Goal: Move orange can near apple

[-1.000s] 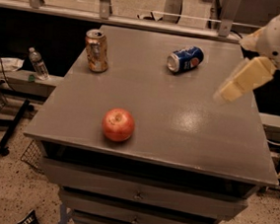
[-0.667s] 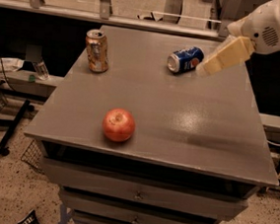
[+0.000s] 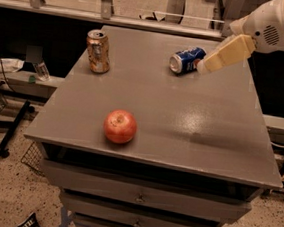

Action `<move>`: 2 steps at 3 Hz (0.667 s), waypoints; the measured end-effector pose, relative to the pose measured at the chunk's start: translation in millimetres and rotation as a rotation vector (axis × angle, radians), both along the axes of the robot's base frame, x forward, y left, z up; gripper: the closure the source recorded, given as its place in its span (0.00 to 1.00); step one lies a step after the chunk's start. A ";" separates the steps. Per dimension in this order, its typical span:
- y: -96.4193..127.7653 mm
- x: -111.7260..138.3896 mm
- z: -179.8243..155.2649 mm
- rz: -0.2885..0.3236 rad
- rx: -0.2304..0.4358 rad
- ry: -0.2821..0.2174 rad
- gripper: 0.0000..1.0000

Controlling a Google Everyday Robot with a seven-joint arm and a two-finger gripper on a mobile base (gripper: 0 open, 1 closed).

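Barely started. Orange can (image 3: 98, 51) upright at the table's (image 3: 206, 121) 11 o'clock, untouched, well apart from apple (image 3: 120, 126) at 7 o'clock. Gripper (image 3: 202, 67) at 1 o'clock, just beside lying blue can (image 3: 186, 60); spread or pressed together, cannot tell. Left to do: reach can, grasp, carry toward apple.

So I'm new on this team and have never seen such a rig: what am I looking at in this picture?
It is one camera view, looking down on a grey drawer cabinet. The white arm at upper right belongs to a mobile robot; its cream gripper hovers beside a blue can lying on its side. An orange can stands upright at the back left, and an apple sits near the front edge. The gripper appears to hold nothing.
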State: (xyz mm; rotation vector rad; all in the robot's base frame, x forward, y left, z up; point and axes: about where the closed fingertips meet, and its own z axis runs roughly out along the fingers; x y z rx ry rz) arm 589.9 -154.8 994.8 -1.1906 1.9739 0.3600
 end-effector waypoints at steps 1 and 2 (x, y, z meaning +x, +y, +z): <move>27.2 17.4 -3.8 0.020 0.012 -0.037 0.00; 78.3 57.2 -1.5 0.036 -0.018 -0.108 0.00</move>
